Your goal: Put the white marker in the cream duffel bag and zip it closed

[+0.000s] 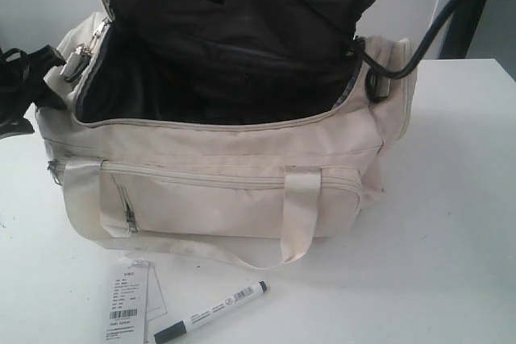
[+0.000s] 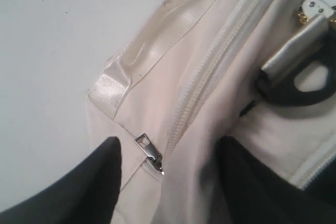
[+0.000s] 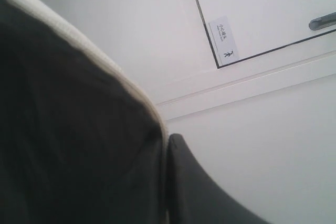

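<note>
The cream duffel bag (image 1: 226, 191) stands open on the white table, its dark lining showing. Its lid flap (image 1: 242, 14) is held up at the back by my right gripper (image 3: 167, 145), which is shut on the flap's cream-edged rim (image 3: 105, 61). The white marker (image 1: 211, 312) with a black cap lies on the table in front of the bag, untouched. My left gripper (image 1: 20, 90) is at the bag's left end. Its fingers (image 2: 105, 177) stand apart around the end fabric and a grey zipper pull (image 2: 149, 151).
A white paper barcode tag (image 1: 129, 304) lies next to the marker. A black cable (image 1: 419, 46) curves down to the bag's right end. A strap ring with a metal clasp (image 2: 299, 51) hangs at the left end. White tabletop (image 1: 451, 199) extends right of the bag.
</note>
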### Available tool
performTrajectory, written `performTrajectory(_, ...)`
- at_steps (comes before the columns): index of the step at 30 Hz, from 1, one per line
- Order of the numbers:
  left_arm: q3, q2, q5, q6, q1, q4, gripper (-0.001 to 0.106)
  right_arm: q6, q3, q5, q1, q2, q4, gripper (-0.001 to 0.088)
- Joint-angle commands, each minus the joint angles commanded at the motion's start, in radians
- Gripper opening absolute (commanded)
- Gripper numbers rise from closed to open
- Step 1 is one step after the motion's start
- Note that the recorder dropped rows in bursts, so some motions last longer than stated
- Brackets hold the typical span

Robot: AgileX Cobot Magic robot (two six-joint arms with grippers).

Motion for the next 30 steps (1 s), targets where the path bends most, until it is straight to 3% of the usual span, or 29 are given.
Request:
performTrajectory(9, 0.000, -0.131, 0.006, 0.023, 0.000, 0.294, 0.064, 0.000, 0.000, 0.004, 0.000, 0.003, 0.000, 0.0000)
performTrajectory(14, 0.000, -0.227, 0.130, 0.044, 0.000, 0.458, 0.061, 0.000, 0.000, 0.004, 0.000, 0.003, 0.000, 0.0000)
performTrajectory(17, 0.002, -0.287, 0.203, 0.114, -0.002, 0.456, 0.051, 0.000, 0.000, 0.004, 0.000, 0.003, 0.000, 0.0000)
performTrajectory(19, 0.017, -0.353, 0.245, 0.150, -0.002, 0.441, 0.035, 0.000, 0.000, 0.004, 0.000, 0.003, 0.000, 0.0000)
performTrajectory(22, 0.100, -0.446, 0.224, 0.258, -0.004, 0.375, 0.000, 0.000, 0.000, 0.004, 0.000, 0.003, 0.000, 0.0000)
performTrajectory(25, 0.171, -0.506, 0.201, 0.380, -0.049, 0.275, 0.000, 0.000, 0.000, 0.001, 0.000, 0.003, 0.000, 0.0000)
performTrajectory(30, 0.199, -0.565, 0.259, 0.629, -0.238, 0.144, 0.000, 0.000, 0.000, 0.001, 0.000, 0.003, 0.000, 0.0000)
